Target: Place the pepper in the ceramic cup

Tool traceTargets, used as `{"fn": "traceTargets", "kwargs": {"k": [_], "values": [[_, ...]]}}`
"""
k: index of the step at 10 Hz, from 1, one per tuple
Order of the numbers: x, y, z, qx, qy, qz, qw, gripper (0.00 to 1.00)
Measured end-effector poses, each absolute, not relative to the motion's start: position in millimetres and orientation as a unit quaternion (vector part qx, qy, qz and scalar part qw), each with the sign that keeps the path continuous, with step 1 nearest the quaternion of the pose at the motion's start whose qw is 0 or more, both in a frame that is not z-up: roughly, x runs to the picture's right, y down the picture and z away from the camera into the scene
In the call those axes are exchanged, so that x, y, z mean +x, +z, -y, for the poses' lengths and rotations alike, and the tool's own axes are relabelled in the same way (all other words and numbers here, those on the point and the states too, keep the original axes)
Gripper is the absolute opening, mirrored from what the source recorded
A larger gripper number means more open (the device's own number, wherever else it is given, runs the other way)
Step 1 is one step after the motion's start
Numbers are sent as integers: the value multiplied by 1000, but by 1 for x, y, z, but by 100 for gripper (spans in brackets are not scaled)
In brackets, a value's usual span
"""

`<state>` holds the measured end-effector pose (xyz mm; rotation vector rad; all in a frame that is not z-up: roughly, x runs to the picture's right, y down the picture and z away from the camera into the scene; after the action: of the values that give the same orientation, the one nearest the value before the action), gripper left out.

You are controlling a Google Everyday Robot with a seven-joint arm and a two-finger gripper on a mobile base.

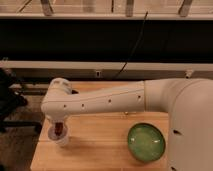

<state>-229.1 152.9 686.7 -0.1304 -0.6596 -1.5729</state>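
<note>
The ceramic cup (60, 137) is small and white and stands on the wooden table (100, 145) near its front left corner. My gripper (59, 125) points straight down from the white wrist, directly above the cup. It is shut on the pepper (59, 129), a small dark red shape that hangs at the cup's mouth, its lower end about level with the rim. The wrist hides the upper part of the gripper.
A wide glossy green bowl (146, 142) sits on the table to the right of the cup. My white arm (110, 100) stretches across the table from the body at the right. A dark chair (10, 100) stands off the left edge. A railing and a black cable run behind.
</note>
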Motion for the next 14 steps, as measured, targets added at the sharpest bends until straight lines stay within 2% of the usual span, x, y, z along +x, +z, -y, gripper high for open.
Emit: {"fn": "traceTargets", "kwargs": {"k": [4, 6, 7, 14], "values": [[-235, 686, -155, -54, -694, 298, 653, 48], [-238, 686, -156, -52, -693, 302, 652, 71], [-239, 686, -156, -51, -693, 304, 651, 78], [-240, 690, -156, -48, -693, 308, 650, 80]]}}
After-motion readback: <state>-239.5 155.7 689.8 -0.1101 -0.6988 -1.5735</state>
